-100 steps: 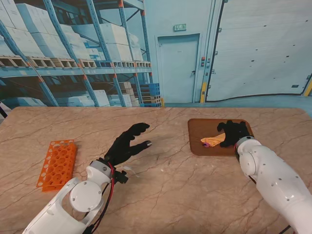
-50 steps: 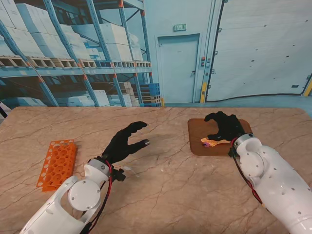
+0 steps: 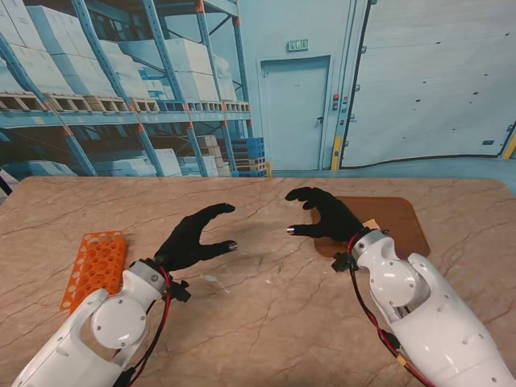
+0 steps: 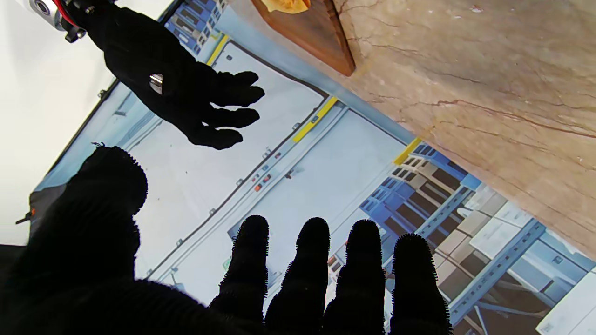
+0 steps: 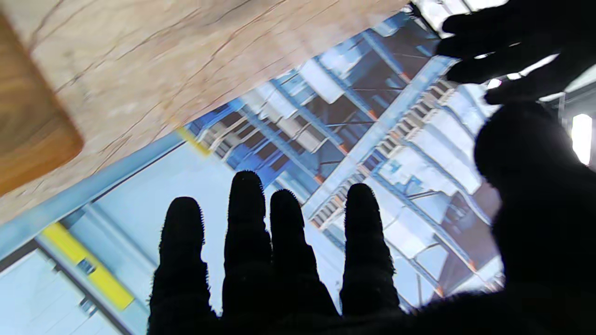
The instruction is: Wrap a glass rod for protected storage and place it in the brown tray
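The brown tray [image 3: 399,218] is the landmark: a wrapped bundle [image 4: 285,4], yellow-orange, lies inside it, presumably the glass rod in its wrap. In the stand view only a pale scrap of it peeks out near the tray's middle beside the right wrist, so its long axis cannot be told. The right hand [image 3: 322,216] hovers just left of the tray, fingers spread and holding nothing, with the bundle behind its wrist. The left hand [image 3: 192,235], likewise spread and empty, hangs well left of the tray, between it and the orange rack [image 3: 95,269]. The right hand is clearly nearer; placement looks done.
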